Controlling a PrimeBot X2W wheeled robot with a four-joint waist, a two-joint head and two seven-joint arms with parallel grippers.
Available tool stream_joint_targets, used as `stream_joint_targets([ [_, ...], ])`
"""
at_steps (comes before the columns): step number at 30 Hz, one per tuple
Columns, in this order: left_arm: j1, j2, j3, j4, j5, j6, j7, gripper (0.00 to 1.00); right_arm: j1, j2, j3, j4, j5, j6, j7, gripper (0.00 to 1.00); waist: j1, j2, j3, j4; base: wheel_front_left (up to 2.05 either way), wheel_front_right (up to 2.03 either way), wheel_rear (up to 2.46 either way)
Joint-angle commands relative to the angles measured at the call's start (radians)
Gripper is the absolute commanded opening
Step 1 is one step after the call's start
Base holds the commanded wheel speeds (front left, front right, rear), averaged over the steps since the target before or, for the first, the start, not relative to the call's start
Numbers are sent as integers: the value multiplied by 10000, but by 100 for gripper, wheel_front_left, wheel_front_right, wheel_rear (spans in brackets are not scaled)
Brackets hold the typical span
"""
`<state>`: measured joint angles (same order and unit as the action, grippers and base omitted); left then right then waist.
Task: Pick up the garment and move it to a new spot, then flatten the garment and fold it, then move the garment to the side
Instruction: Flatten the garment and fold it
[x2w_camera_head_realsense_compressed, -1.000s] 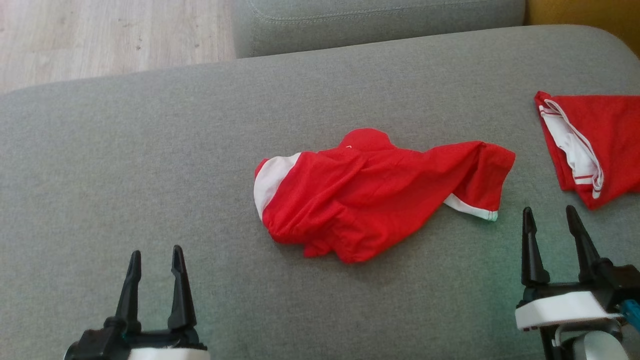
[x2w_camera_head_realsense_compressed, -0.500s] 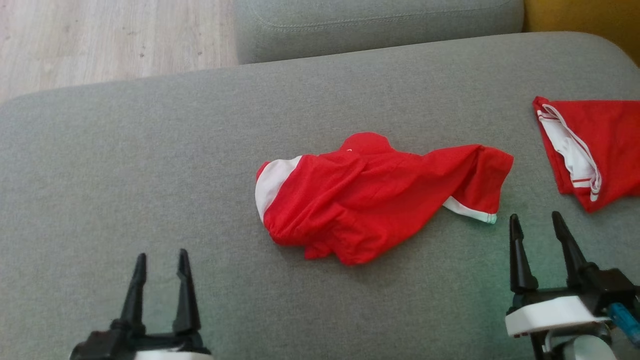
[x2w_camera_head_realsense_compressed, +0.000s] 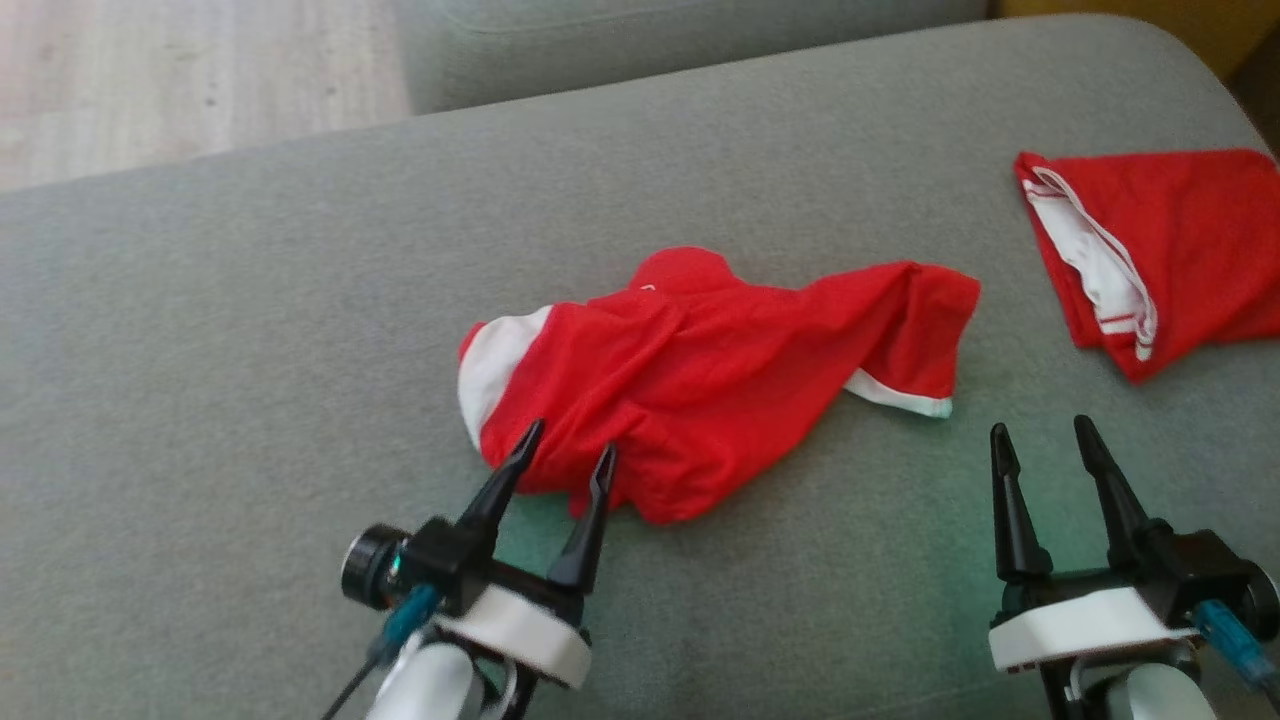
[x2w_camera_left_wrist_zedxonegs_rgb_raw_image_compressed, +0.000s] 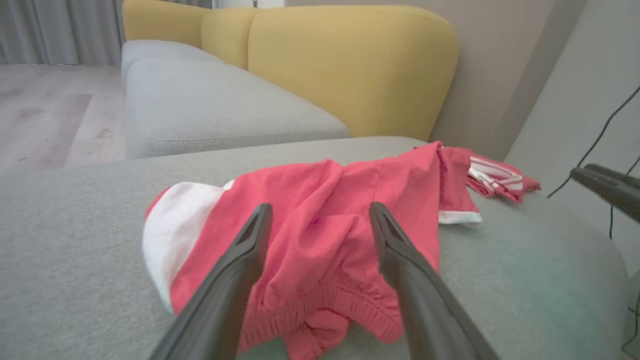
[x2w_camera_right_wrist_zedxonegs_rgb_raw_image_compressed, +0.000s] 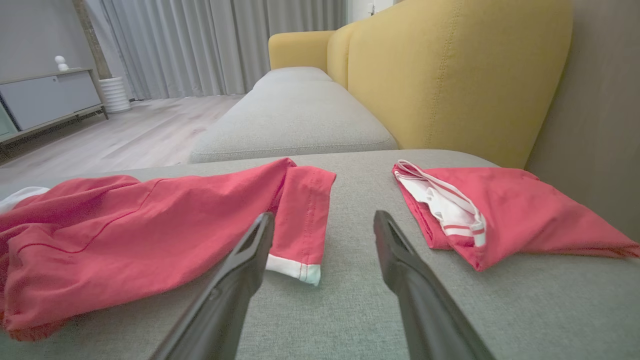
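you're hovering the left gripper (x2w_camera_head_realsense_compressed: 572, 438), fingers spread wide, at the near-left hem of the garment (x2w_camera_head_realsense_compressed: 720, 380), which is lying lengthwise left to right.

We seem to be in a home living room: a grey sofa seat (x2w_camera_right_wrist_zedxonegs_rgb_raw_image_compressed: 295, 115) with yellow backrests (x2w_camera_right_wrist_zedxonegs_rgb_raw_image_compressed: 450, 75) sits mid-frame, long grey curtains (x2w_camera_right_wrist_zedxonegs_rgb_raw_image_compressed: 200, 45) hang upper left, beside a low sideboard (x2w_camera_right_wrist_zedxonegs_rgb_raw_image_compressed: 45, 100) on pale wood floor (x2w_camera_right_wrist_zedxonegs_rgb_raw_image_compressed: 125, 135).

The left gripper (x2w_camera_left_wrist_zedxonegs_rgb_raw_image_compressed: 320, 207) has its fingers spread apart, tips at the near edge of the crumpled red garment (x2w_camera_left_wrist_zedxonegs_rgb_raw_image_compressed: 310, 250) on the grey cushion (x2w_camera_left_wrist_zedxonegs_rgb_raw_image_compressed: 75, 260). A second red garment (x2w_camera_left_wrist_zedxonegs_rgb_raw_image_compressed: 500, 177) lies beyond it. A yellow backrest (x2w_camera_left_wrist_zedxonegs_rgb_raw_image_compressed: 350, 65) stands behind.
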<state>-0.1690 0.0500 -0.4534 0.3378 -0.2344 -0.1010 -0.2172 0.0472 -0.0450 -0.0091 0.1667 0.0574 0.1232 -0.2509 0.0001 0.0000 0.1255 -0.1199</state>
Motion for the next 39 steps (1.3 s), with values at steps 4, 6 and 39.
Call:
stream_joint_targets([
  [4, -1033, 10, 190, 1092, 308, 491, 444, 100, -422, -53, 311, -372, 154, 75, -108, 100, -1, 0, 303, -399, 0, 0, 0],
  [6, -1221, 20, 197, 1496, 307, 529, 585, 100, -435, -53, 296, -392, 200, 75, -108, 100, -1, 0, 392, -456, 0, 0, 0],
  [39, -164, 623, -106, -6885, -3673, 391, 6669, 0, -645, -53, 729, -8, 443, 75, -109, 100, -1, 0, 957, -175, 0, 0, 0],
])
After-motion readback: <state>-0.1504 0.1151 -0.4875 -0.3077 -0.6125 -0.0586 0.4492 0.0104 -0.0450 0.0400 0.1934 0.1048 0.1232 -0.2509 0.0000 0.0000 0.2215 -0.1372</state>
